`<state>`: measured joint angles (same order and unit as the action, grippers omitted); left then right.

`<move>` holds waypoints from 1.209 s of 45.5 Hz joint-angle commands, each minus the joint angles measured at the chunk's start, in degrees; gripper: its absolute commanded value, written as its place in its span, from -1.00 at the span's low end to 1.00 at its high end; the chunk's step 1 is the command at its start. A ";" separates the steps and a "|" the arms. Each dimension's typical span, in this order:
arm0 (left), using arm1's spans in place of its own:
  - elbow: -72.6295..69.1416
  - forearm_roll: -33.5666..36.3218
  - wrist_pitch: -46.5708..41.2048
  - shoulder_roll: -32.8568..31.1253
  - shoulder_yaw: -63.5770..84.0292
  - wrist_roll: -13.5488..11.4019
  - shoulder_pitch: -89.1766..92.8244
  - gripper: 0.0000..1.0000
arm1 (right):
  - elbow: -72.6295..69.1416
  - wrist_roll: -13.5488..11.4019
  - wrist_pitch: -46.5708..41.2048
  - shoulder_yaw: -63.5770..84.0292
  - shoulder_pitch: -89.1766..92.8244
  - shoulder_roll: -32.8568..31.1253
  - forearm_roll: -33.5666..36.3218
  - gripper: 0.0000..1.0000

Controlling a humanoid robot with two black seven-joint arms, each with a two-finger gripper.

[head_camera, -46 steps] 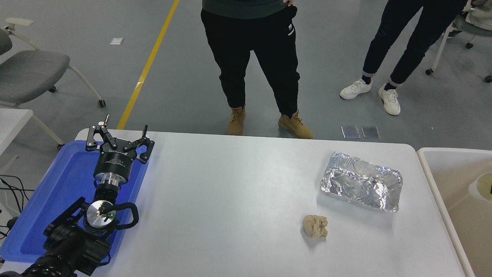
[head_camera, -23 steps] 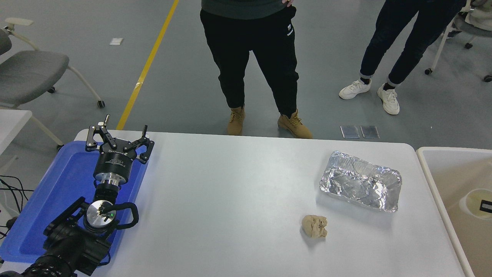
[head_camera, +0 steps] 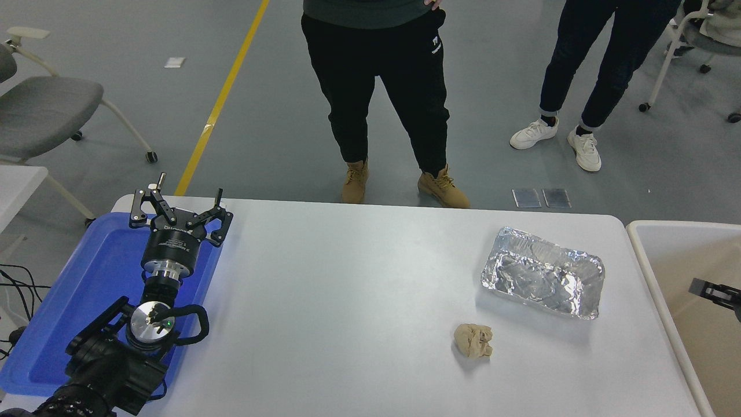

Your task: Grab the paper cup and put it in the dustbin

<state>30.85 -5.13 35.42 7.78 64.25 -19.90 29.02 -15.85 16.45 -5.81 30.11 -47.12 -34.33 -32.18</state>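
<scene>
Small white paper cup not visible on table; probably inside large cream-white rectangular plastic dustbin [head_camera: 642, 255], cannot confirm. Right gripper [head_camera: 715, 292] only partly in frame above bin, opening unreadable, nothing seen held. Left gripper [head_camera: 176, 208] parked, 2 fingers spread, empty. Risk: retracting arm clips bin rim.

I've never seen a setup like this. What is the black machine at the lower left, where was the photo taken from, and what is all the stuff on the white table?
The photo comes from a camera high on the robot, looking down over its table. The black machine is the robot's left arm, parked over a blue tray; the claw at its end is the left gripper, jaws spread and holding nothing. On the table lie a crinkled foil tray and a crumpled paper wad. At the right edge stands a cream dustbin; the dark tip over it is the right gripper, too cut off to say more. No paper cup is visible. Two people stand beyond the table.
</scene>
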 commanded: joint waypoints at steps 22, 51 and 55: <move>0.00 0.04 0.08 -0.05 0.00 0.04 -0.02 1.00 | -26.41 -0.63 -2.27 17.17 -34.87 -1.70 -5.52 1.00; 0.00 0.04 0.08 -0.05 0.00 0.04 0.07 1.00 | -65.53 -2.83 -8.59 37.47 -65.37 3.57 -5.79 1.00; 0.00 0.12 0.17 -0.05 0.00 0.04 -0.02 1.00 | -67.90 -3.00 -9.83 37.74 -66.43 3.66 -5.70 1.00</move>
<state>30.89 -5.09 35.51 7.73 64.25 -19.86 29.03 -75.44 14.21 -11.87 64.30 -107.84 -32.34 -37.98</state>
